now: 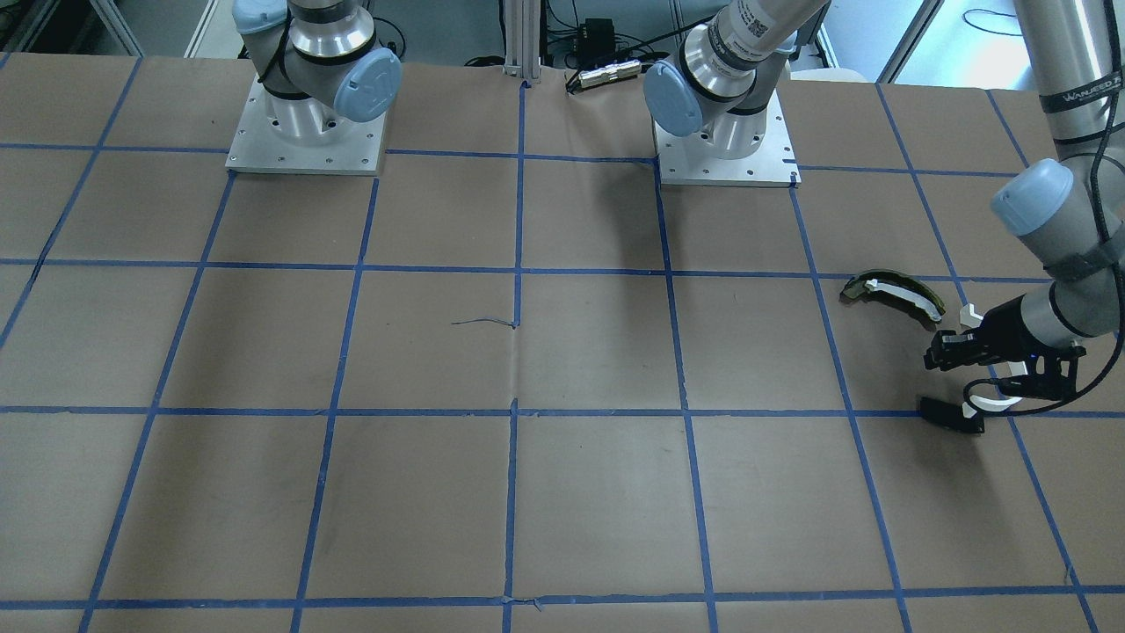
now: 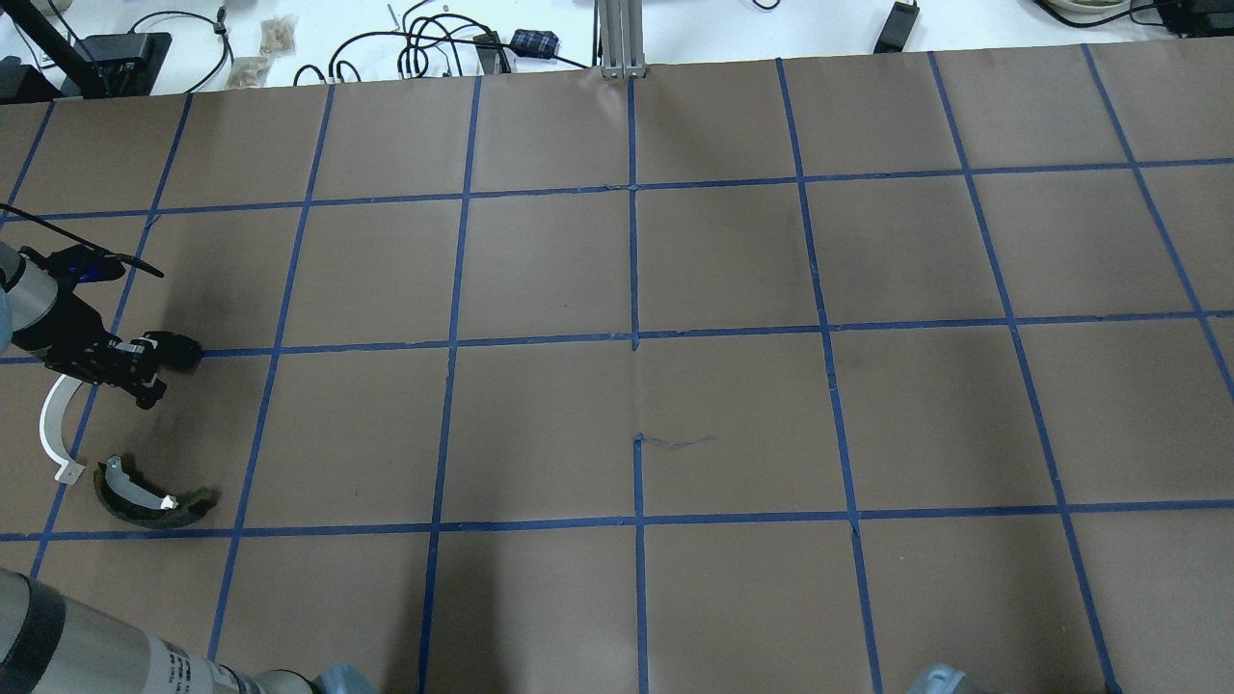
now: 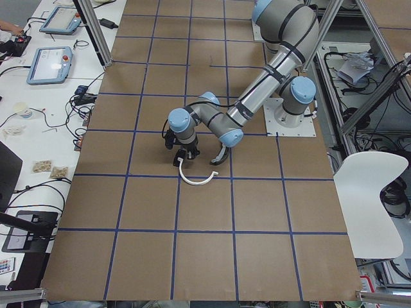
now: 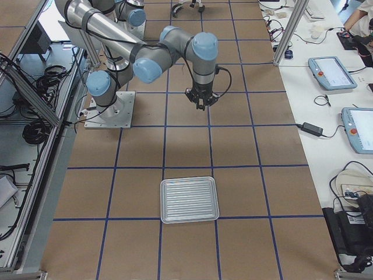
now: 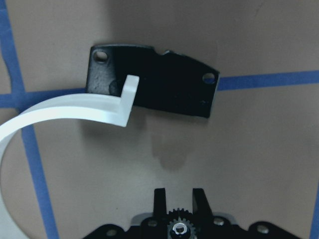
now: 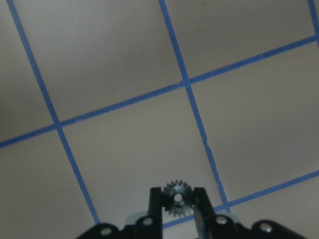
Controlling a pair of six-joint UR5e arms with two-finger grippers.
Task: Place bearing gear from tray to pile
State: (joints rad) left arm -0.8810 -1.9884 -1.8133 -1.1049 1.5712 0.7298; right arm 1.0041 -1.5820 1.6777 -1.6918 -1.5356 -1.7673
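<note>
Left end effector [image 5: 178, 195] grips a gear [image 5: 179, 222] above bench [image 5: 249, 149], bracket [image 5: 164, 84] at 12 o'clock, white arc [image 5: 60, 107] at 10. Right end effector [image 6: 177, 191] grips second gear [image 6: 177, 200]. Risk: released w/ height, gear rolls from pile [image 2: 145, 506].

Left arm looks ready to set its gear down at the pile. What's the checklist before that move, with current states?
1. Grip: bearing gear clamped in left gripper: ok.
2. Position: left gripper at the pile, near black bracket and white arc: ok.
3. Landing spot: table patch ahead of the fingers is free of parts: ok.
4. Height of the gear above the table: cannot tell.
5. Right gripper away from the pile, shut on a second gear: ok.
</note>
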